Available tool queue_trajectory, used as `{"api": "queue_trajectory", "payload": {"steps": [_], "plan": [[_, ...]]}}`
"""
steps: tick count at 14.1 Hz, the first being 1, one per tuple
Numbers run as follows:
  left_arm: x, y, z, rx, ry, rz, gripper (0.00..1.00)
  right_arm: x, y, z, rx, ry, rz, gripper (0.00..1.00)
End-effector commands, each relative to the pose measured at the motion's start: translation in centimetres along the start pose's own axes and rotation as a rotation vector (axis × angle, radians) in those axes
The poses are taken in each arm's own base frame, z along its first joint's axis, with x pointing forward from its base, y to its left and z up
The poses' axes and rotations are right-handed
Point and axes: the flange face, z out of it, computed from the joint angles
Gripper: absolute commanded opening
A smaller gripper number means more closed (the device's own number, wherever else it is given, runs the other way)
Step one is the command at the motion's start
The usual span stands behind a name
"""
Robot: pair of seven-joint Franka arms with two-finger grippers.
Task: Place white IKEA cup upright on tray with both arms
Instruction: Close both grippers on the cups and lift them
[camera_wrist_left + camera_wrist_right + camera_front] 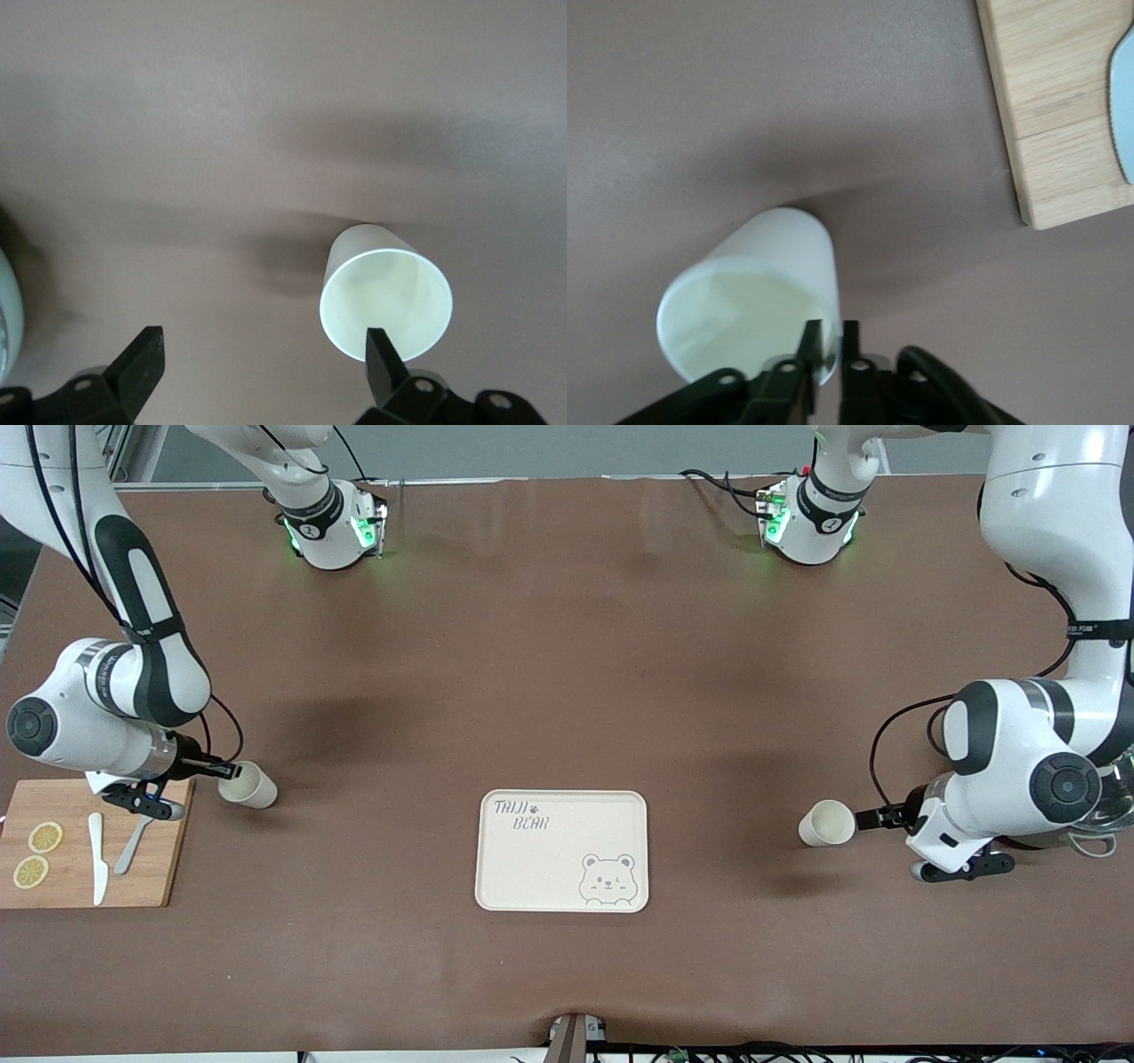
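1. Progress: the tray (563, 851) lies bare in the middle of the table, nearer the front camera than both arm bases. No cup stands on it; placement is not yet done.
2. Two white cups are present, both upright on the table. One cup (248, 786) stands at the right arm's end, just beside the cutting board (89, 841). The other cup (827, 823) stands at the left arm's end. Both are well apart from the tray.
3. Right gripper (829, 341): low at the mouth of its cup, fingers pinched on the rim wall, one inside and one outside. Judged a grip on the cup, which is not yet lifted.
4. Left gripper (261, 350): well above the mouth of the other cup, fingers spread wide. One finger (381, 354) is above the cup's rim; the other stands clear on the table side. It holds nothing.
5. Remaining, as judged: the left gripper must close on its rim, then each cup must be lifted, carried to the tray, set mouth up and released.
6. Other items: a knife (97, 856), a second utensil (133, 844) and two lemon slices (38, 854) on the board, untouched.
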Motion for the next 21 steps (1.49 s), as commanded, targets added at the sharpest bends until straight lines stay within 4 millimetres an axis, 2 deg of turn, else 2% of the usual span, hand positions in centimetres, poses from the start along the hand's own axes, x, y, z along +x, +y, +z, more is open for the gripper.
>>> {"api": "queue_trajectory", "payload": {"steps": [1,4,6,8,10,11,12,13,15,17,19,21], "plan": [[-0.9,0.1,0.6,0.007,-0.005,-0.006,1.0,0.4,0.0,-1.7,0.015,-0.002,0.019,0.0],[-0.5,0.6,2.8,-0.037,-0.001,-0.026,1.0,0.2,-0.2,-5.7,0.017,-0.102,0.016,0.0],[-0.7,0.7,3.7,-0.039,0.001,-0.026,1.0,0.6,0.0,-6.6,0.022,-0.109,0.022,0.0],[-0.9,0.7,4.1,-0.04,-0.001,-0.029,1.0,0.0,-0.1,-7.3,0.018,-0.145,0.075,0.0],[-1.0,0.9,4.2,-0.055,-0.007,-0.037,1.0,-0.3,-2.0,-9.8,0.021,-0.202,0.148,0.0],[-1.1,1.1,4.4,-0.057,-0.011,-0.032,0.95,-0.1,-2.9,-10.1,0.037,-0.2,0.153,0.0],[-1.3,1.7,4.6,-0.062,-0.016,-0.023,0.85,-0.1,-3.1,-10.3,0.045,-0.199,0.158,0.0],[-1.4,1.7,4.7,-0.062,-0.02,-0.025,0.79,-0.2,-3.6,-10.3,0.058,-0.206,0.181,0.0],[-1.3,1.5,5.1,-0.062,-0.024,-0.028,0.67,-0.6,-5.6,-10.8,0.054,-0.207,0.236,0.0],[-1.3,1.8,6.0,-0.059,-0.038,-0.024,0.51,-0.8,-7.3,-10.5,0.052,-0.208,0.231,0.0],[-1.3,2.0,6.1,-0.06,-0.038,-0.021,0.21,-0.9,-8.8,-11.4,0.06,-0.199,0.277,0.0],[-1.3,2.3,6.4,-0.061,-0.041,-0.015,0.01,-1.5,-11.4,-11.7,0.048,-0.192,0.293,0.0]]}}
